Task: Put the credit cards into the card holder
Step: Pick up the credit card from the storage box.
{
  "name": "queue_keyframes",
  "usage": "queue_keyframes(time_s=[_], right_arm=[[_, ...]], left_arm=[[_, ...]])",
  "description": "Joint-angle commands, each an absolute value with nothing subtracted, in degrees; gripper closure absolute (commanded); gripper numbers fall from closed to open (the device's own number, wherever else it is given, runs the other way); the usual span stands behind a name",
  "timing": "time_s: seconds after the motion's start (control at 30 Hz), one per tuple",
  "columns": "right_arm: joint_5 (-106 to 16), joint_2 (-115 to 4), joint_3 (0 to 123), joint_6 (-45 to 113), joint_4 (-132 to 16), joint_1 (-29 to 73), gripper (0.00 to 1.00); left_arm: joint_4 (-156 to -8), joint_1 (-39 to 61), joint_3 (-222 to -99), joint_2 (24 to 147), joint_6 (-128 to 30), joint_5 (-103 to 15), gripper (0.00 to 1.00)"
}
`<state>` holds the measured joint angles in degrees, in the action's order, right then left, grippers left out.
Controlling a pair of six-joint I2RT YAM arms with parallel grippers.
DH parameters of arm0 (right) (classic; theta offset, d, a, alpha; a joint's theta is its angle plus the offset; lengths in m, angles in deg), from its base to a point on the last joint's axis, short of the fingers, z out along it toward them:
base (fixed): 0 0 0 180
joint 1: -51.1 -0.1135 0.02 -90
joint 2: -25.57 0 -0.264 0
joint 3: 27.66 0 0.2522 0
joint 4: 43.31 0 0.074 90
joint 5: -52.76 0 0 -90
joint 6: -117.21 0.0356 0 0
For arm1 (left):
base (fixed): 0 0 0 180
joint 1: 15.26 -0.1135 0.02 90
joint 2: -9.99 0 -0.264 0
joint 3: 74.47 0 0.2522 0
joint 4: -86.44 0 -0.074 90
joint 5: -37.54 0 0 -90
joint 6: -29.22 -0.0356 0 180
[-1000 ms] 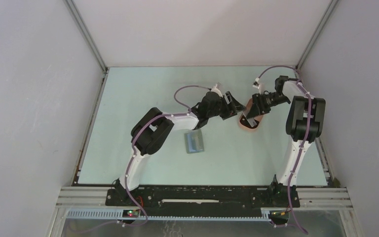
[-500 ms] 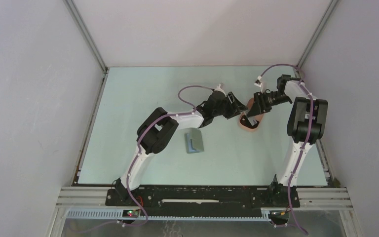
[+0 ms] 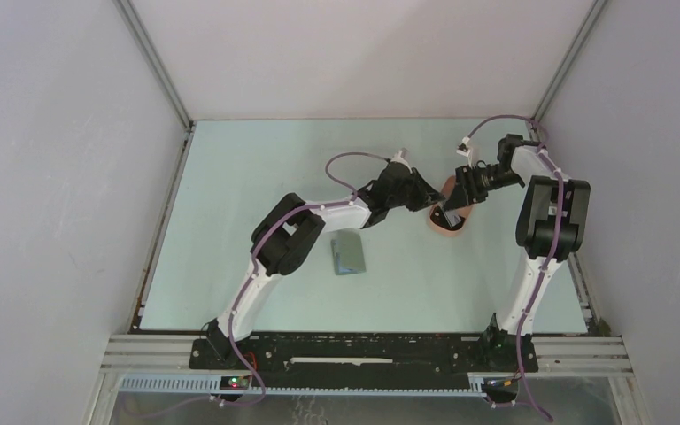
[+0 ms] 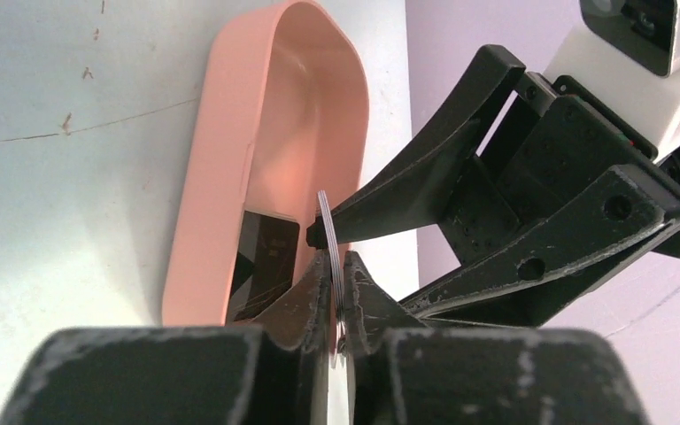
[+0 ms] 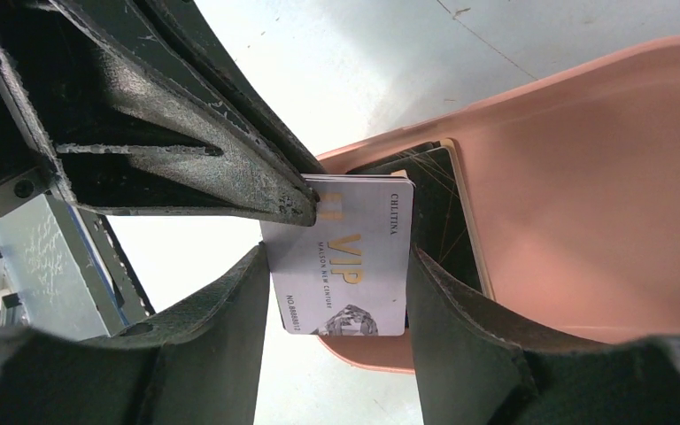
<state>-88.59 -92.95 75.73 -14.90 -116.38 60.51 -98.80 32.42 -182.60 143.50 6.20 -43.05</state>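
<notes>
1. Pinching one corner of a thin silver-grey plastic card with gold "VIP" letters point(image 5: 354, 243), the left tool point(image 4: 336, 267) has its two fingers shut tight on it.
2. The right tool point(image 5: 336, 258) holds the same silver card too. One finger presses on each long side, so its fingers stand as far apart as the card is wide.
3. The silver card is up in the air over one end of the salmon-pink oval plastic tray point(image 4: 204, 177). I cannot tell if it touches the tray.
4. A thin black plastic card point(image 5: 443, 212) sits inside the tray at that same end, just behind the silver card.
5. The two tools meet right above the tray, with their fingertips almost touching.
6. The flat grey-green fold-over card holder point(image 3: 348, 255) lies on the pale counter point(image 3: 248, 177). It is left of the tray and nearer to the arm bases, well apart from the tray and from both cards.
7. No tool is touching the card holder.
</notes>
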Motion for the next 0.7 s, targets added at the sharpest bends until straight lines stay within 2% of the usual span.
queue_keyframes(time_s=[0.0,0.17,0.23,0.37,0.43,0.67], right_arm=[[-90.34,-88.41,75.46,-16.39,-116.22,60.86,0.46],[-90.41,-87.92,75.23,-16.71,-116.18,60.95,0.45],[-90.41,-87.62,75.44,-17.24,-116.72,61.18,0.41],[-90.66,-85.93,75.43,-18.32,-117.63,62.56,0.24],[-90.60,-84.83,75.23,-18.83,-117.76,63.27,0.19],[-94.14,-81.40,75.40,-20.65,-119.39,66.03,0.16]], left_arm=[[-99.22,32.72,-186.89,144.95,4.69,-42.46,0.99],[-99.99,32.77,-186.78,144.54,1.76,-42.28,1.00],[-101.44,32.77,-185.86,144.02,-0.15,-42.59,1.00],[-104.42,32.29,-184.79,143.62,-3.85,-42.32,1.00],[-106.33,31.80,-184.64,143.83,-5.05,-40.97,1.00],[-116.01,29.24,-181.45,142.00,-11.97,-34.87,1.00]])
